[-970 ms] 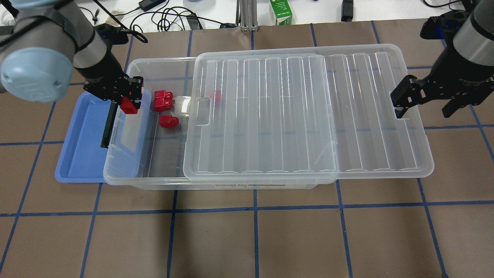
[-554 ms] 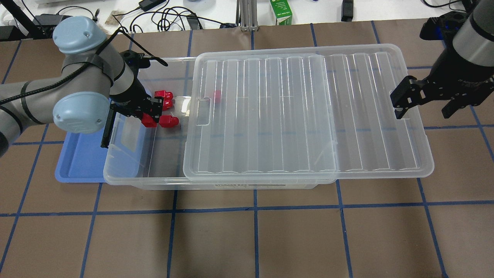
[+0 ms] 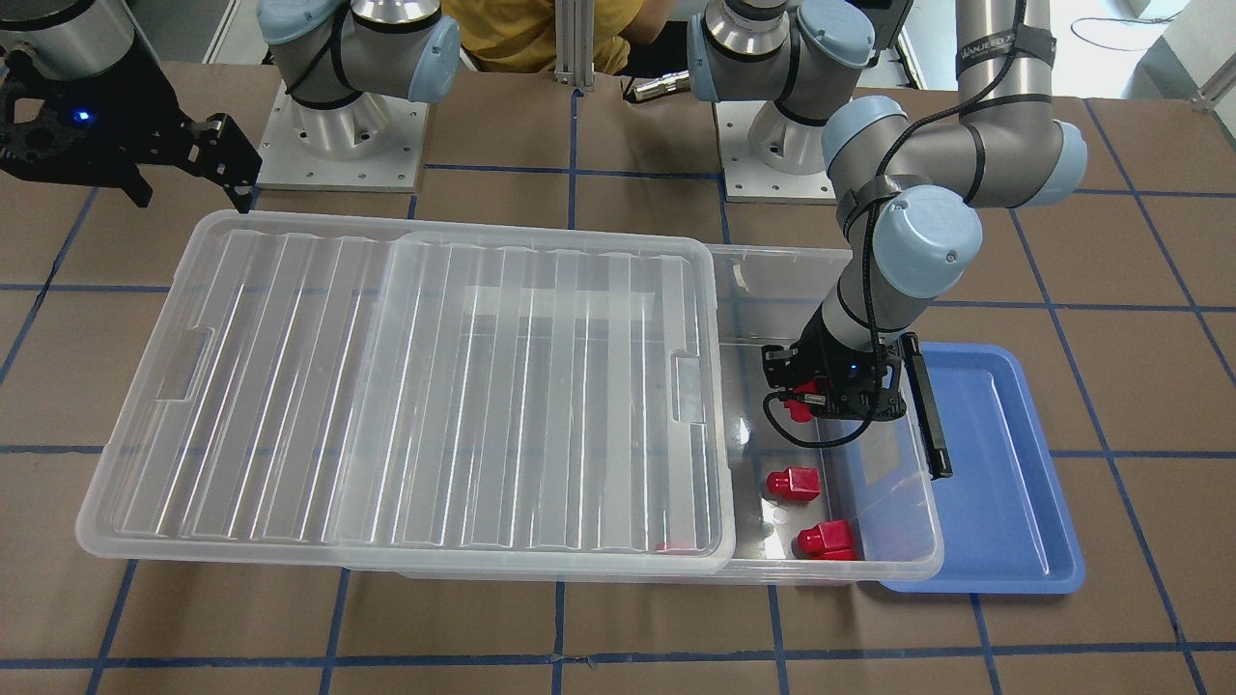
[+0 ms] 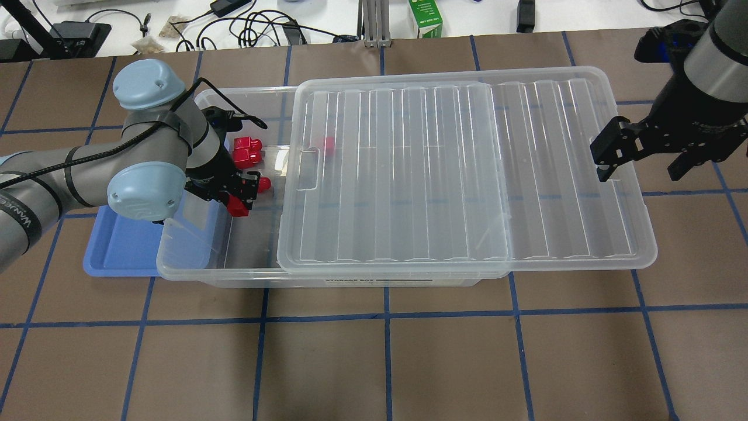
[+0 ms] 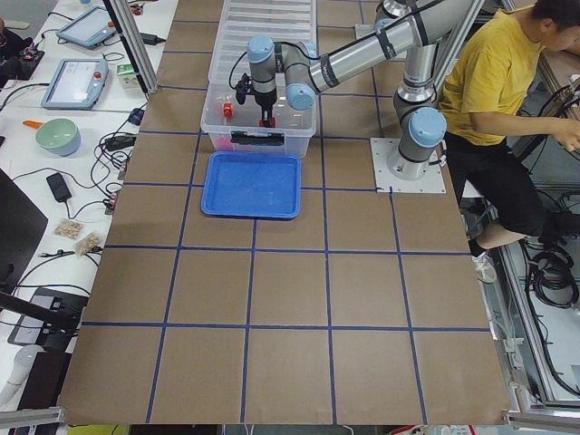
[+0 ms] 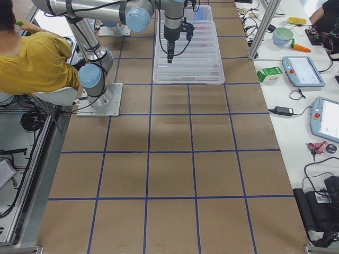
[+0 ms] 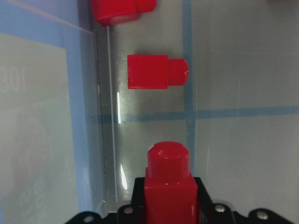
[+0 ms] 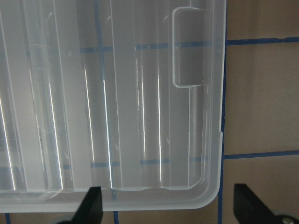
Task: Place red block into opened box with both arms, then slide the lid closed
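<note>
My left gripper (image 4: 238, 199) is shut on a red block (image 4: 238, 206) and hangs low inside the uncovered left end of the clear box (image 4: 234, 278). In the left wrist view the held red block (image 7: 168, 184) points stub-first at another red block (image 7: 156, 71) on the box floor. The ribbed clear lid (image 4: 467, 175) covers most of the box and overhangs its right end. My right gripper (image 4: 640, 155) stands open just beyond the lid's right short end, apart from it. The right wrist view shows the lid's end recess (image 8: 189, 60) ahead of the spread fingers (image 8: 92, 205).
Loose red blocks (image 3: 792, 483) lie on the open box floor, and one (image 4: 329, 145) shows through the lid. A flat blue tray (image 4: 117, 245) sits partly under the box's left end by the black latch bar (image 3: 927, 405). A person sits behind the robot bases.
My left arm has carried the red block from over the box's left wall into the box, rightward and toward the front, and lower. The right arm and the lid have not moved.
</note>
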